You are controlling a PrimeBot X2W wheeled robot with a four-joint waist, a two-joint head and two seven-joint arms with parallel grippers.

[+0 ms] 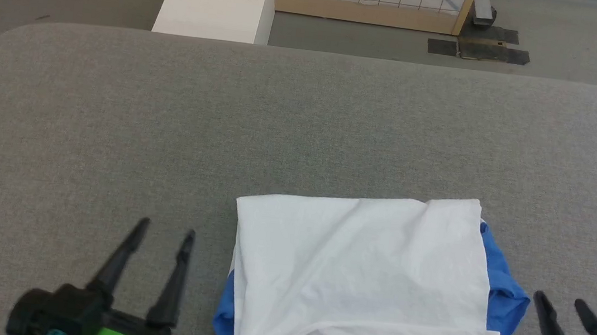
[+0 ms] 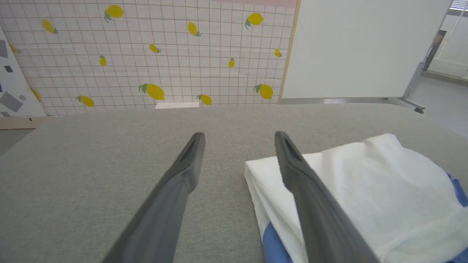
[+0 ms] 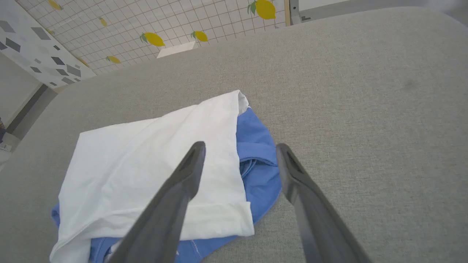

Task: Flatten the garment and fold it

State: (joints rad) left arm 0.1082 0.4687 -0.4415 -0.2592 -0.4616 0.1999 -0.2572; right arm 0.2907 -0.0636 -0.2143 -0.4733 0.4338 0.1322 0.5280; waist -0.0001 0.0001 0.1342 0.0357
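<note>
This looks like a robot test lab set up as a mock room. A broad counter [image 1: 303, 123] covered in grey fabric stands on a bare grey floor [image 1: 571, 41] marked with black tape patches [image 1: 477, 50]. Behind it are free-standing partitions: lemon-printed grid wallpaper [image 2: 146, 54] in a wooden frame [image 1: 350, 10], a terrazzo-patterned board [image 3: 36, 47], and a plain white screen [image 2: 365, 47] on a metal stand [image 2: 413, 87].

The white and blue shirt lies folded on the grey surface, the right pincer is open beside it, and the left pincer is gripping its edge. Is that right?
Not quite. The left pincer grips nothing: the head view shows it open, apart from the shirt on the grey surface. The right pincer is open beside it, as you said.
</note>
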